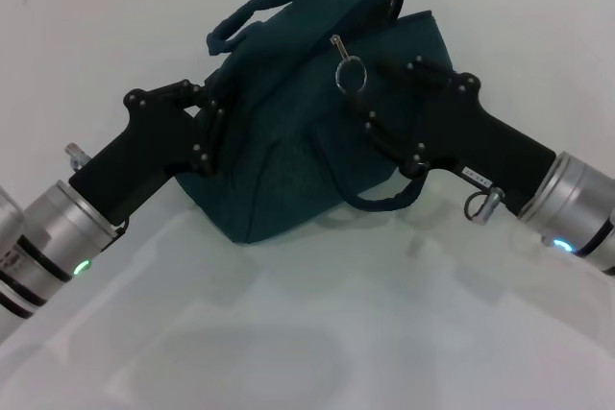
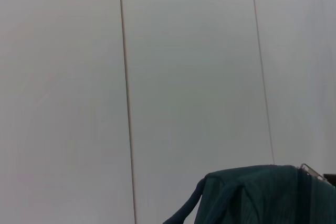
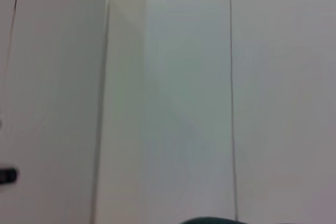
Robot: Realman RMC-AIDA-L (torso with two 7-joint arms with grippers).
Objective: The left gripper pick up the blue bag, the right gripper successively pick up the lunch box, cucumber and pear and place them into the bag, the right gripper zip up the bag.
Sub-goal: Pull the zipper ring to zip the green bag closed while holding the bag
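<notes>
From the head view I have the blue bag [image 1: 307,112] sitting on the white worktop [image 1: 307,333], slumped and leaning, with both arms pressed in on it from either side. The left gripper [image 1: 213,127] is against the bag's left flank and looks clenched on a fold of fabric there; the right gripper [image 1: 389,122] is at the right face, near the lower loop handle [image 1: 389,201], but its jaws are not closed on anything. The metal ring zip pull [image 1: 350,74] hangs free near the top, between the two grippers and just apart from the right one. I see no lunch box, cucumber or pear anywhere, so they may be inside already, though I can't confirm that. My worry is the zip: if the left hold is only a pinch of loose cloth, pulling the ring could drag the whole bag sideways or tip it rather than run the slider. The ring is also thin and dangling, easy to miss. Both wrist views show mostly wall, so I'd be closing in nearly blind.
</notes>
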